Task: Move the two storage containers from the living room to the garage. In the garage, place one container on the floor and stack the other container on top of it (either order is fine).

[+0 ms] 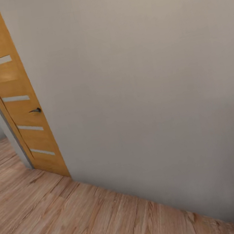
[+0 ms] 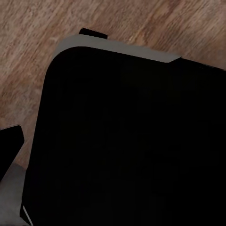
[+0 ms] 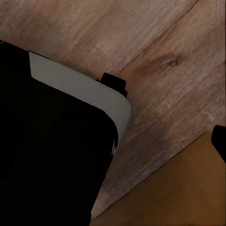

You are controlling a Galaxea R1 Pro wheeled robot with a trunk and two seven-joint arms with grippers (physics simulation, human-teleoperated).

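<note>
The two storage containers are out of view. Both wrist views look down past my own black base (image 2: 127, 141), with its grey rim (image 3: 80, 89), onto light wood planks (image 3: 155, 47). My left gripper's dark fingertip (image 2: 10, 148) sits at the picture's edge. My right gripper's dark fingertip (image 3: 220, 141) also sits at its picture's edge. Nothing lies between the fingers of either one.
A plain grey-white wall (image 1: 146, 89) stands close ahead and runs off to the right. At the left, an orange wooden door (image 1: 20, 106) with pale slats and a dark handle (image 1: 36, 110) is set in it. Wood plank floor (image 1: 55, 226) spreads below and to the left.
</note>
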